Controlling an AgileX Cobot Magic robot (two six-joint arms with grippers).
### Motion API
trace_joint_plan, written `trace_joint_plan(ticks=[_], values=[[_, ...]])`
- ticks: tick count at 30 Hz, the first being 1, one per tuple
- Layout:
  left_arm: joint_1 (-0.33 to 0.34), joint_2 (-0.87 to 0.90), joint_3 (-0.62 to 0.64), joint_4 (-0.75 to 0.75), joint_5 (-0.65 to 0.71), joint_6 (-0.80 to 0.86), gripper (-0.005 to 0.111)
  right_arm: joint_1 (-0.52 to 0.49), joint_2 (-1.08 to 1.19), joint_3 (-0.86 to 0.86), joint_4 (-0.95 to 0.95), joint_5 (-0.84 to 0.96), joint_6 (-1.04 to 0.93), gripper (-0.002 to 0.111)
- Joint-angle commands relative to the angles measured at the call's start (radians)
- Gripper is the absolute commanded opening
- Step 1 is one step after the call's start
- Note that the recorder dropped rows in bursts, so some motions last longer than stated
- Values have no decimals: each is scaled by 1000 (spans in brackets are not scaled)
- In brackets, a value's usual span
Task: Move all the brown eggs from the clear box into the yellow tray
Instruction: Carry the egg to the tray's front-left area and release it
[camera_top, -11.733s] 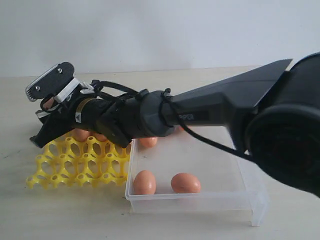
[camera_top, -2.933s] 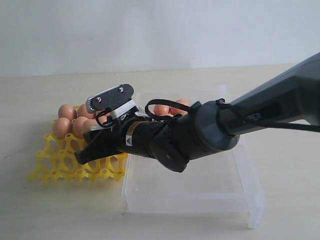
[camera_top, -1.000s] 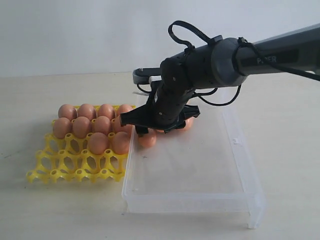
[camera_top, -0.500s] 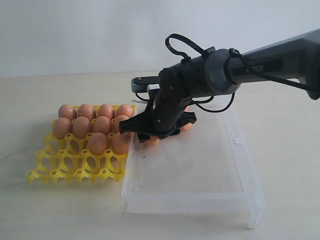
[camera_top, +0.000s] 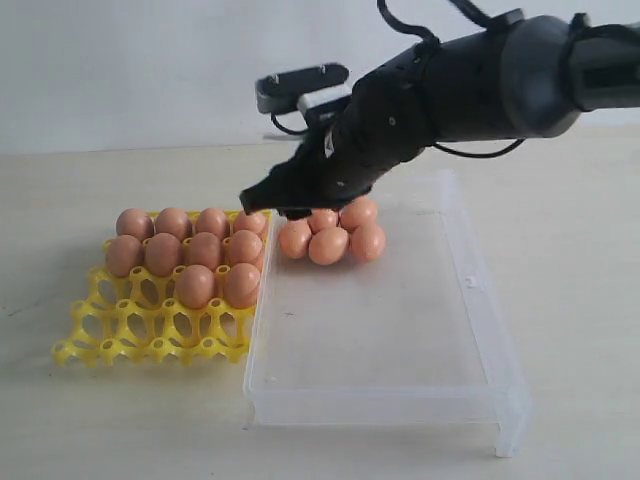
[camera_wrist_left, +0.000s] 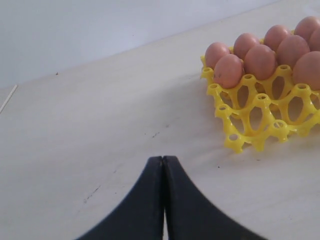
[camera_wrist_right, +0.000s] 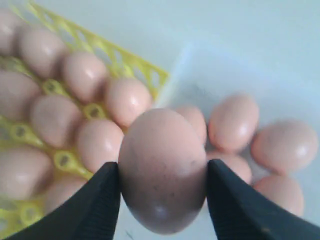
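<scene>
Brown smooth oval egg (camera_wrist_right: 162, 170) pinched betw. black jaws of R gripper (camera_wrist_right: 163, 192), above edge where clear box (camera_top: 400, 340) meets yellow lattice tray (camera_top: 150, 335). L gripper (camera_wrist_left: 163, 190) jaws pressed together, empty.

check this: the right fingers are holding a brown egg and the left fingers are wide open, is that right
Not quite: the left fingers are shut, tips pressed together, as the left wrist view shows. The right fingers do hold a brown egg.

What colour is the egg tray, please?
Bright yellow; the left wrist view shows the tray best.
</scene>
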Motion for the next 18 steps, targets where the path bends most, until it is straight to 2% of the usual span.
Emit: trace_joint_plan(ticks=[1, 6, 9, 18], values=[[-6, -6, -4, 0, -6, -6, 0, 73, -42, 72, 42, -325, -165, 0], [-6, -6, -4, 0, -6, -6, 0, 151, 44, 74, 40, -600, -166, 0], [-6, -6, -4, 0, -6, -6, 0, 187, 110, 70, 29, -706, -166, 0], [-6, -6, -4, 0, -6, -6, 0, 222, 268, 0, 26, -723, -168, 0]])
